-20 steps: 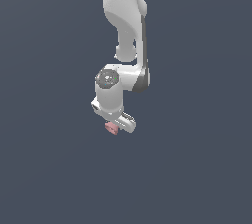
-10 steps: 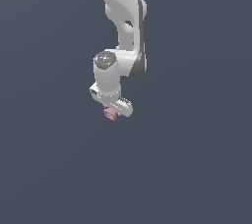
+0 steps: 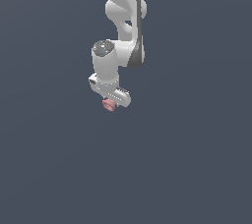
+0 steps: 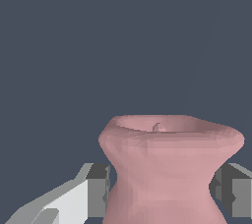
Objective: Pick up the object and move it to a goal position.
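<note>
The object (image 3: 109, 105) is a small matte pink spool with a narrow waist and flared ends. In the exterior view it hangs just below the white arm's hand, well off any surface. My gripper (image 3: 110, 102) is shut on it. Up close in the wrist view, the object (image 4: 170, 169) fills the space between the two grey fingers (image 4: 98, 188), which press against its waist from both sides. Its flared rim opens toward the top of the view, with a small nub in its hollow.
The white arm (image 3: 123, 16) reaches down from above in the exterior view. Around it there is only a uniform dark grey-blue background, with no other objects, edges or goal marker showing.
The arm has carried the object upward and slightly toward the exterior view's left, and the wrist has turned. The grip on the object is unchanged.
</note>
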`<state>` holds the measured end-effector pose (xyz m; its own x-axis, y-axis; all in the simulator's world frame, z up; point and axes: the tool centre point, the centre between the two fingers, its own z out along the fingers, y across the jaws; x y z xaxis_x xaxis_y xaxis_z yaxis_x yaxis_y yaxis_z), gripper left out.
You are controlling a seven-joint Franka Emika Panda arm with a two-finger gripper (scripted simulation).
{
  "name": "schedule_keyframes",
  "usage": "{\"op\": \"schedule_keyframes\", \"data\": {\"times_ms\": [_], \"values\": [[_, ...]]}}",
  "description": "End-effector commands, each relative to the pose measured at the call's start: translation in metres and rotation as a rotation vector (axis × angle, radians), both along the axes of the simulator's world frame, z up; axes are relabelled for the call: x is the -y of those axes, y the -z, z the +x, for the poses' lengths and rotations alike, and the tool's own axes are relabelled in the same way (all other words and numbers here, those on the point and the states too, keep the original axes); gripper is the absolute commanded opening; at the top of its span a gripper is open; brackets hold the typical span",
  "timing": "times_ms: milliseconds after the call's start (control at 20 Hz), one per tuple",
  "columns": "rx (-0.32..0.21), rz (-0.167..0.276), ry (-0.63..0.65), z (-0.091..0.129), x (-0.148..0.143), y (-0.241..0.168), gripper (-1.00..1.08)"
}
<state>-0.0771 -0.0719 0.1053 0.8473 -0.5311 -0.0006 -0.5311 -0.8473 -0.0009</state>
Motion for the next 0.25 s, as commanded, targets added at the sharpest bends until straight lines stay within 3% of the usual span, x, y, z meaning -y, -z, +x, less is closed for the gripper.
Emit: {"op": "schedule_keyframes", "data": {"times_ms": [0,200], "values": [[0.0,0.0,0.0,-0.0058,0.001,-0.0023,-1.0],[0.0,0.0,0.0,-0.0088,0.0017,-0.0036,-1.0]]}}
